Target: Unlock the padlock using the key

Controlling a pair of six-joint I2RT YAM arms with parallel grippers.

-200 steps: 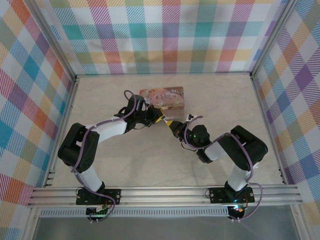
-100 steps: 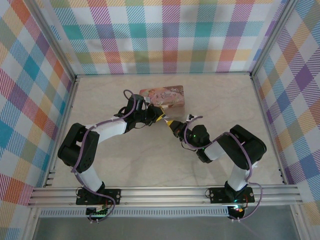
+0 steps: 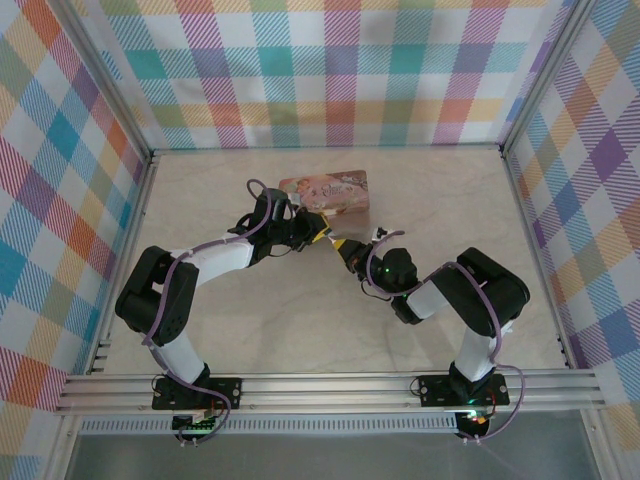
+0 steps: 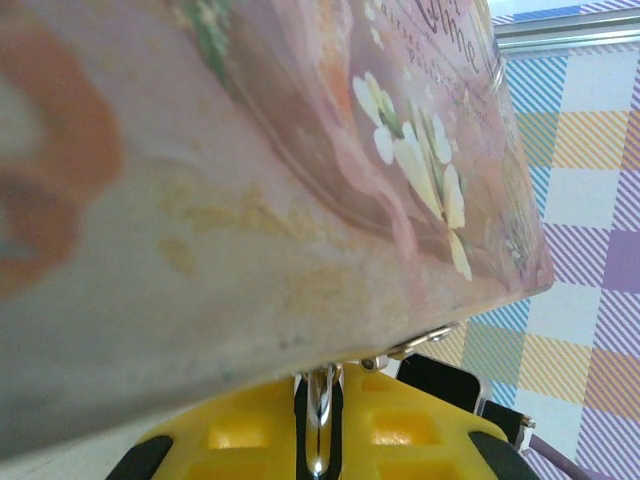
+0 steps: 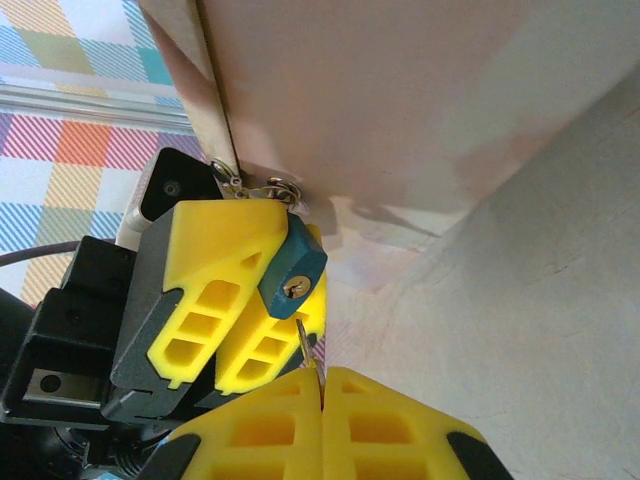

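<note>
A small padlock (image 5: 293, 263) with a teal-blue body and a brass keyhole hangs from the metal hasp (image 5: 262, 187) of the pink illustrated box (image 3: 326, 190). My left gripper (image 3: 316, 236) is shut on the padlock, its yellow fingers (image 5: 215, 270) on either side of the lock body. In the left wrist view a silver metal part (image 4: 320, 410) sits pinched between the fingers of the left gripper (image 4: 320, 395), under the box edge. My right gripper (image 5: 321, 375) is shut on a thin silver key (image 5: 303, 338). The key tip points at the keyhole from just below, a small gap apart.
The pink box (image 4: 300, 150) lies at the back middle of the beige table (image 3: 260, 320), close above both grippers. Plaid walls (image 3: 330, 70) enclose the table on three sides. An aluminium rail (image 3: 330, 385) runs along the near edge.
My right wrist has edged slightly left toward the left gripper. The left arm and the box have held still.
</note>
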